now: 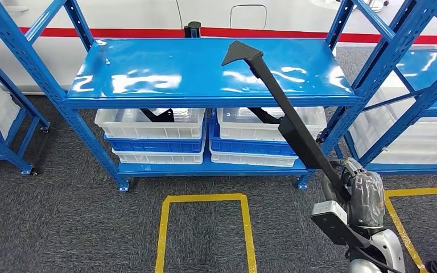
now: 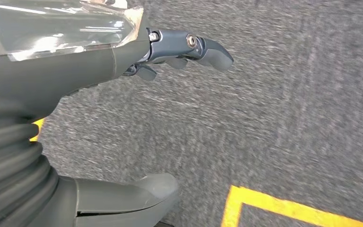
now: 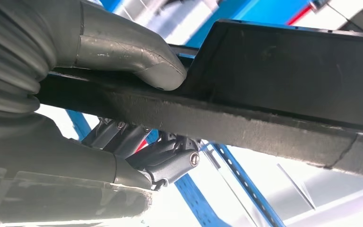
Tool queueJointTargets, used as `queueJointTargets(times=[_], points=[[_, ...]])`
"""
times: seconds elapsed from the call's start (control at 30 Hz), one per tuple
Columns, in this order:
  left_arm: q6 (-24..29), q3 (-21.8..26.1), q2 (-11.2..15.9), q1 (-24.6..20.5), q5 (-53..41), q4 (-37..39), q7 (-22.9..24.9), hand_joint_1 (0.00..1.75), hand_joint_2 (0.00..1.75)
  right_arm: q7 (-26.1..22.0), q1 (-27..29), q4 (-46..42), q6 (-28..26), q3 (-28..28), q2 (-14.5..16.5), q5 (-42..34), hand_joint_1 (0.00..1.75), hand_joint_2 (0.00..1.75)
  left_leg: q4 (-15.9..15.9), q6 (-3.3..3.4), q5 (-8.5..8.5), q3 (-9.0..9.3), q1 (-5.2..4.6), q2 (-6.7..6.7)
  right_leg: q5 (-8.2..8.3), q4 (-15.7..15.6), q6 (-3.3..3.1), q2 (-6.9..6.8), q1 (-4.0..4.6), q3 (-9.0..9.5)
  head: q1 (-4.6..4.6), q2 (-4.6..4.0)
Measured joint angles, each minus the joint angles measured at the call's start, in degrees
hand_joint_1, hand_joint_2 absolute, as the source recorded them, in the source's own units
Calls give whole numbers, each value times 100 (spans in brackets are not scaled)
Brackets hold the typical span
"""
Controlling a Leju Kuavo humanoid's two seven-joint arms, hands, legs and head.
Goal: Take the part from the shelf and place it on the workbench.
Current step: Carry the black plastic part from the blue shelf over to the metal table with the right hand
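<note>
A long black part [image 1: 287, 119] slants from low right up over the top board of the blue shelf [image 1: 148, 79]. My right hand [image 1: 355, 196] grips it near its lower end, in front of the shelf's right side. In the right wrist view the thumb [image 3: 137, 56] presses on one face of the black part [image 3: 283, 94] and the darker fingers [image 3: 165, 158] curl around the other side. My left hand [image 2: 137, 113] hangs over grey carpet with thumb [image 2: 137, 194] and fingers [image 2: 189, 47] apart, holding nothing.
White and blue bins [image 1: 153, 133] are stacked on the lower shelf level, and two hold more black parts [image 1: 159, 115]. A yellow taped rectangle [image 1: 205, 227] marks the grey carpet in front. More blue racks stand at left [image 1: 0, 131] and right [image 1: 421, 96].
</note>
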Motion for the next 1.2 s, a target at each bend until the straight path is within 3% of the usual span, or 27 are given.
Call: queueJointTargets(times=[0.03,0.07,0.1,0.17,0.2,0.27,0.33,0.37,0.4,0.47,0.5,0.53,0.57,0.6,0.7,0.77,0.83,0.9,0.93,1.0,1.07,1.1,1.13,1.2], points=[[21,3,-3,7,33,1,-7,0,175,7,-5,1,47,9,36,23,175,175,5,-4,62,-79,-2,9,-95,276,38,0,-8,-41,0,-1],[34,7,-7,14,61,1,-16,0,175,10,-13,2,79,19,71,41,175,175,11,-13,120,-149,-1,15,-89,360,99,-1,-18,12,2,-1],[42,11,-13,21,85,1,-25,0,175,11,-28,3,100,29,102,54,175,175,16,-27,174,-219,2,19,3,210,172,-2,-34,186,4,-1],[44,14,-24,28,103,1,-38,0,175,12,-81,4,112,46,153,62,175,175,40,-72,260,-328,4,18,212,-626,269,-3,-69,778,7,-1],[44,15,-28,28,107,2,-43,0,175,12,-111,4,116,54,172,61,175,175,56,-105,302,-371,-1,15,261,-1042,263,7,-64,1050,4,-1],[47,16,-31,32,108,2,-60,0,175,14,-150,4,122,64,205,60,175,175,76,-175,383,-423,-19,6,254,-1455,186,25,-31,1256,-6,-1],[50,19,-31,45,112,4,-70,0,175,19,-165,4,137,73,233,60,175,175,85,-240,435,-454,-10,-6,303,-1453,83,30,-37,1176,-22,-1],[52,22,-29,54,117,5,-70,0,175,20,-174,4,149,81,248,60,175,175,133,-269,375,-492,2,-17,343,-1446,14,23,-58,1140,-29,-1],[55,28,-31,64,129,7,-70,0,175,19,-185,4,166,89,266,60,175,175,276,-296,209,-557,14,-30,391,-1448,-62,14,-81,1102,-37,-1],[77,50,-37,77,168,9,-70,0,175,11,-224,6,224,110,300,60,175,175,881,-344,-334,-769,34,-52,498,-1446,-172,-5,-89,1002,-50,-1],[97,64,-42,81,197,9,-70,0,175,4,-256,15,266,123,319,57,175,175,1280,-366,-577,-880,42,-57,551,-1438,-193,-10,-81,941,-53,-1],[122,83,-42,85,226,9,-70,0,175,-4,-300,38,313,144,340,53,175,175,1589,-384,-702,-940,49,-61,601,-1425,-192,-11,-74,869,-54,-1],[146,107,-43,89,254,9,-69,0,175,-10,-355,72,354,172,361,47,175,175,1733,-395,-707,-917,56,-62,644,-1408,-183,-10,-70,797,-55,-1],[167,137,-43,92,278,9,-68,0,175,-15,-420,119,386,210,380,36,175,175,1653,-398,-612,-782,63,-62,679,-1385,-166,-8,-73,732,-56,-1],[225,238,-45,86,335,4,-67,0,175,-27,-669,275,464,336,418,-34,175,175,569,-375,-315,-6,77,-78,749,-1294,-88,-4,-70,587,-57,0],[257,312,-53,87,388,-1,-67,0,175,-39,-866,385,503,422,436,-78,175,175,171,-323,-303,212,52,-102,806,-1262,-3,-5,-46,524,-56,0],[272,391,-73,100,429,-7,-68,0,175,-50,-1034,497,518,504,452,-109,175,175,140,-232,-242,163,25,-100,872,-1273,96,-5,-32,485,-53,0],[273,458,-98,105,455,-20,-72,0,175,-54,-1158,584,516,556,462,-144,175,175,107,-118,-142,79,26,-80,764,-1139,119,-7,-35,369,-45,-1],[267,485,-108,107,462,-29,-73,0,175,-54,-1208,620,509,569,464,-162,175,175,91,-69,-84,22,32,-69,598,-915,93,-7,-33,264,-34,-1],[248,526,-114,110,463,-49,-74,0,175,-41,-1274,680,486,586,464,-197,175,175,96,-17,20,-115,18,-59,142,-136,37,-6,-34,-11,-8,-1],[229,572,-121,114,453,-54,-74,0,175,-21,-1296,735,462,589,459,-236,175,175,101,-3,122,-250,-3,-51,-85,438,64,-5,-29,-118,-4,0],[225,593,-126,115,441,-55,-73,0,175,-14,-1297,758,449,584,455,-255,175,175,102,-4,166,-308,-10,-49,-57,413,101,-5,-27,-24,-3,0],[221,611,-131,115,428,-55,-73,0,175,-11,-1299,778,434,573,450,-272,175,175,103,-9,208,-357,-14,-48,42,152,141,-5,-23,186,-5,0],[215,631,-143,114,407,-56,-71,0,175,-12,-1311,796,392,542,441,-309,175,175,107,-39,283,-426,-25,-50,232,-753,153,-7,4,790,-4,-1]])
